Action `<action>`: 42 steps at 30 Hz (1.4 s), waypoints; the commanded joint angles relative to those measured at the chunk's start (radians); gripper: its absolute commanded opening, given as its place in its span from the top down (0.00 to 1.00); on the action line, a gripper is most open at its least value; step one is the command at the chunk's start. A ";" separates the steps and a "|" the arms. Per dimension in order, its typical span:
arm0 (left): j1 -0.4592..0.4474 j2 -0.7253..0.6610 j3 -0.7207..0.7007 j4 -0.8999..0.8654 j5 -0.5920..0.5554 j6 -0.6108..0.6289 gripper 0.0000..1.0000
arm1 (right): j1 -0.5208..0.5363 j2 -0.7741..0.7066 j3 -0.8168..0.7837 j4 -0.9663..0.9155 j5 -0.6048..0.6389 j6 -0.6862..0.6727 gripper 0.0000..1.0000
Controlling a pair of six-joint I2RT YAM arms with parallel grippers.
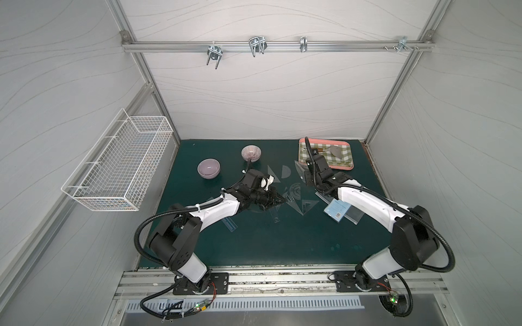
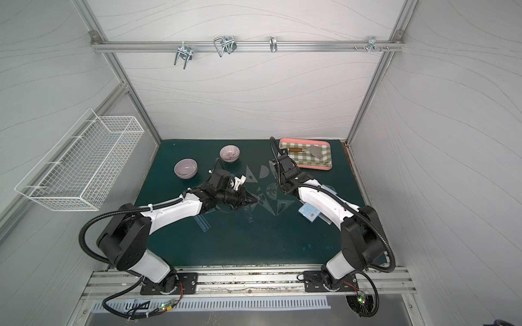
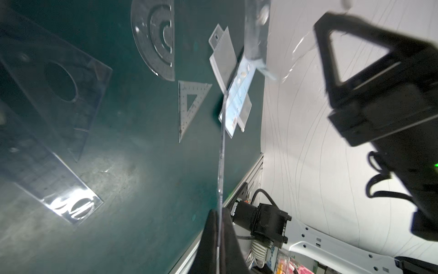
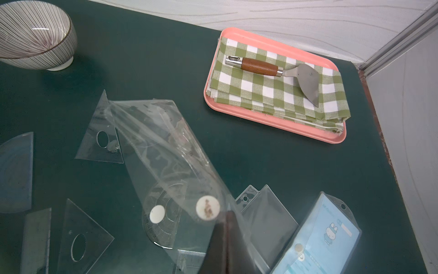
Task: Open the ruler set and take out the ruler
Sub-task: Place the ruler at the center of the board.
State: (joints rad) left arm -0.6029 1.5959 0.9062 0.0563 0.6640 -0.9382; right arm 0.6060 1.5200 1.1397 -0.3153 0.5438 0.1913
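Left pincer (image 3: pixel 219 214): fingers pressed together on a thin clear plastic piece (image 3: pixel 222 147). It is seen edge-on, jutting out past the tips. Which piece of the set it is, cannot tell.

Right pincer (image 4: pixel 226 220): clamped on the clear plastic ruler-set pouch with two white snap buttons (image 4: pixel 166 154). The pouch stretches out ahead of its fingers.

Clear straight ruler (image 3: pixel 51 178): out of the pouch, flat on the dark green mat (image 3: pixel 147 189), just beside the left pincer.

Clear plastic protractor (image 3: pixel 156 40) and small clear triangular set square (image 3: pixel 192 104): on the mat ahead of the left pincer's tips, towards the right pincer.

Blue-printed card in a clear sleeve (image 4: pixel 329 237): just beside the right pincer.

Pink tray with green-check cloth (image 4: pixel 284 48): well beyond the right pincer's tips.
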 commanded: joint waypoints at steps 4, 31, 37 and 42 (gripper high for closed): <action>-0.040 0.135 -0.015 0.051 0.066 0.014 1.00 | -0.007 -0.073 -0.024 -0.015 0.035 -0.011 1.00; -0.032 0.080 0.168 -0.191 -0.031 0.145 0.64 | 0.026 -0.091 -0.062 -0.030 -0.031 0.032 1.00; 0.021 0.044 0.207 -0.022 -0.030 -0.004 0.63 | 0.086 -0.077 -0.066 -0.020 -0.069 0.066 1.00; 0.027 0.107 0.275 0.051 -0.022 -0.071 0.66 | 0.124 -0.058 -0.056 -0.002 -0.103 0.092 1.00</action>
State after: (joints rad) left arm -0.5747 1.6600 1.1316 0.0242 0.6426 -0.9409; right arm 0.7120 1.4490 1.0725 -0.3325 0.4660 0.2508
